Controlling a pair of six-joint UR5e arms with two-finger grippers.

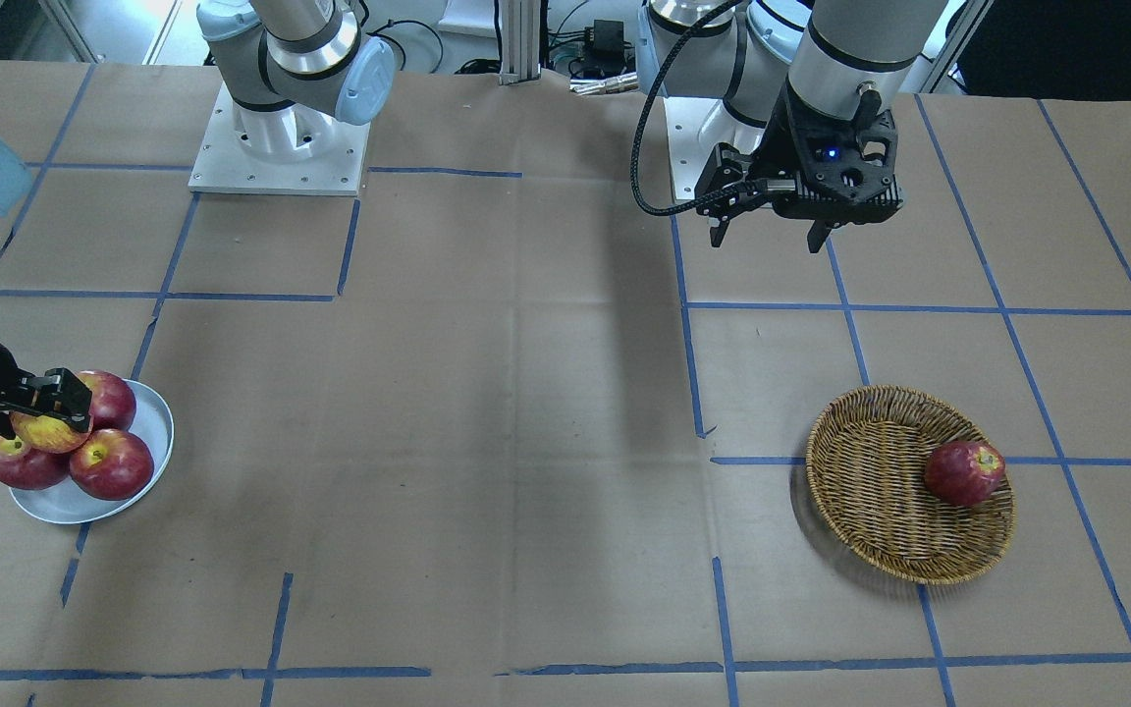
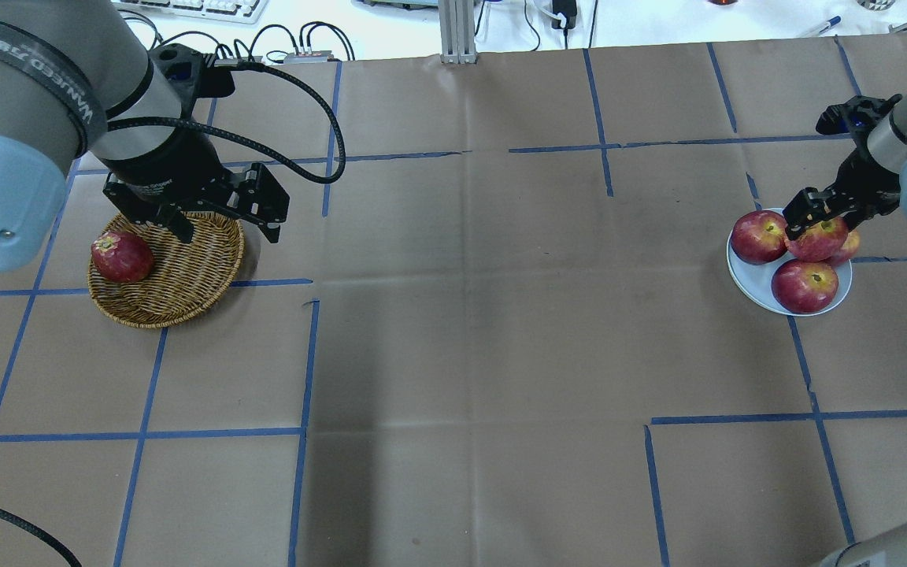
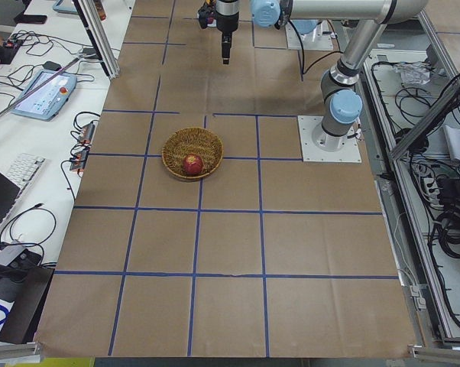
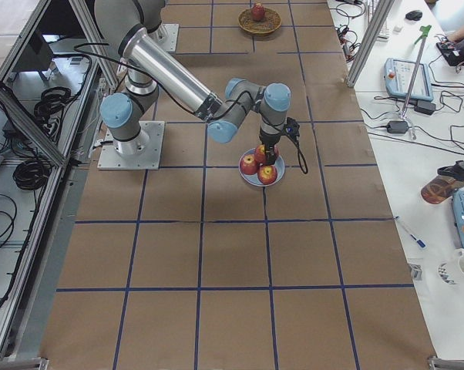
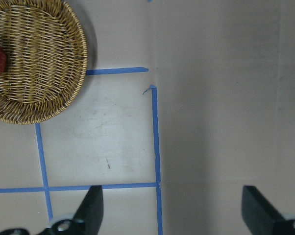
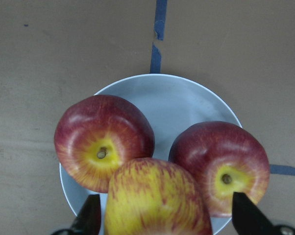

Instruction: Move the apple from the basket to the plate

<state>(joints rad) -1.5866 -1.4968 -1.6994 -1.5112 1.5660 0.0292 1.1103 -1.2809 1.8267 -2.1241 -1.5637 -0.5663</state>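
The yellow-streaked apple (image 6: 157,200) sits between the fingers of my right gripper (image 6: 162,220), directly over the pale blue-grey plate (image 6: 177,98). In the front view this apple (image 1: 45,434) rests against the other apples on the plate (image 1: 161,432), with the right gripper (image 1: 45,417) opening around it. Overhead, the apple (image 2: 820,240) is on top of the pile on the plate (image 2: 749,279). My left gripper (image 2: 229,232) is open and empty, raised above the table beside the wicker basket (image 2: 186,291).
Three darker red apples lie on the plate, two of them (image 6: 103,142) (image 6: 221,166) in the right wrist view. One dark red apple (image 1: 963,473) is in the basket (image 1: 880,550). Brown paper with blue tape lines covers the table.
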